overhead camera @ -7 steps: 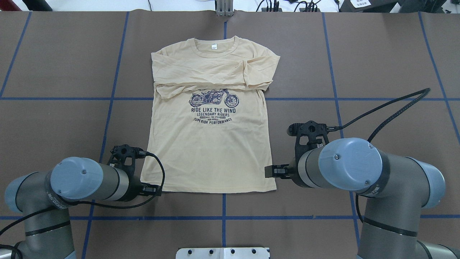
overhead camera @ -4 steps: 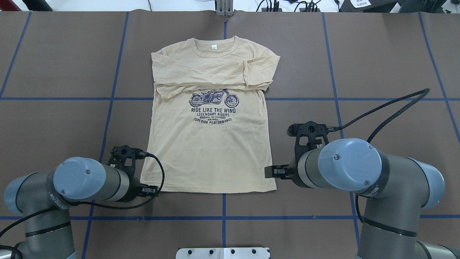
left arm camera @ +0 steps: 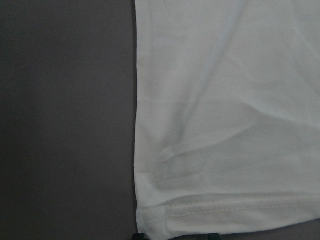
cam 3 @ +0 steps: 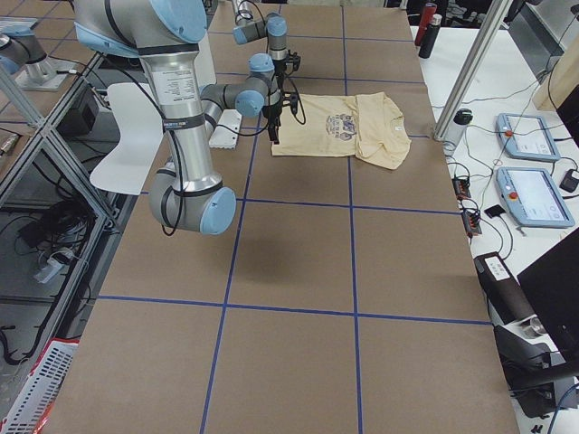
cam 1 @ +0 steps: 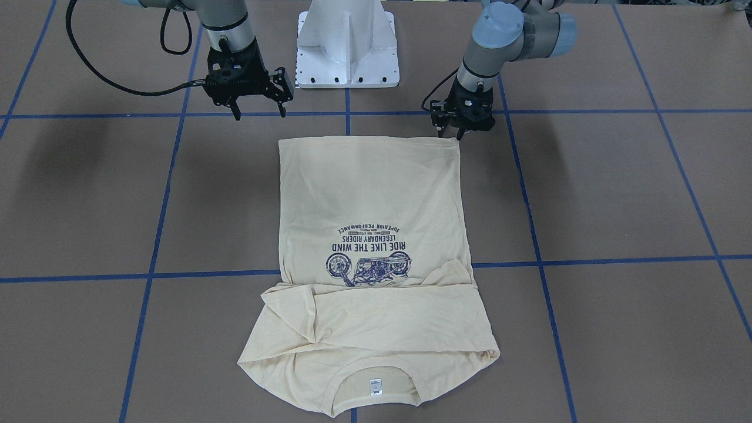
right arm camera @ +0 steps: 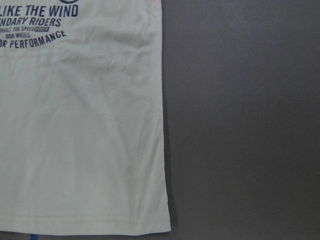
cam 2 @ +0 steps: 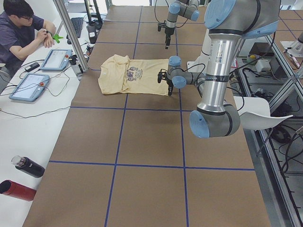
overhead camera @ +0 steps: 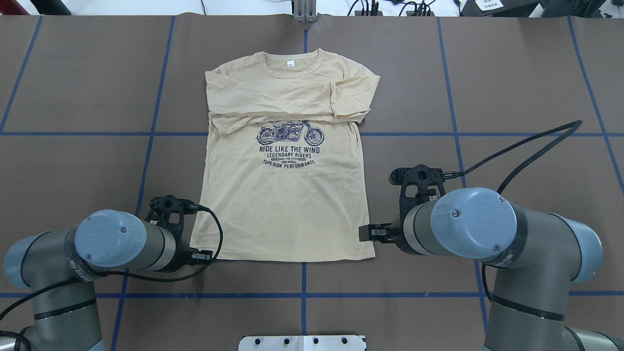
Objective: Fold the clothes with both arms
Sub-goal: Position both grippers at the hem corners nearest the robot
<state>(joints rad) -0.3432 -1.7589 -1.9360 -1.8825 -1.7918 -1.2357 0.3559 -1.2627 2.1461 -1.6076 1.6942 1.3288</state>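
The cream-yellow shirt (overhead camera: 285,195) lies flat, front up, in the middle of the brown table (overhead camera: 512,73). Its collar points away from the robot and its straight hem lies nearest the robot. Both long sleeves are folded in across the chest, just above the navy motorcycle print (overhead camera: 290,141), and the small white neck tag (overhead camera: 290,62) shows inside the collar. The lower body of the shirt is smooth, with a few soft creases.

The left gripper (cam 1: 461,132) stands low at the hem's left corner. In its wrist view two dark fingertips (left arm camera: 140,235) sit apart at the hem's edge; whether they touch the cloth cannot be told. The right gripper (cam 1: 258,111) hangs near the hem's right corner, clear of the cloth, its fingers spread wide and holding nothing.

Blue tape lines (overhead camera: 146,165) cross the table in a grid. The white base (cam 1: 346,53) stands between the arms. A person (cam 2: 21,28) sits at a side desk beyond the table.
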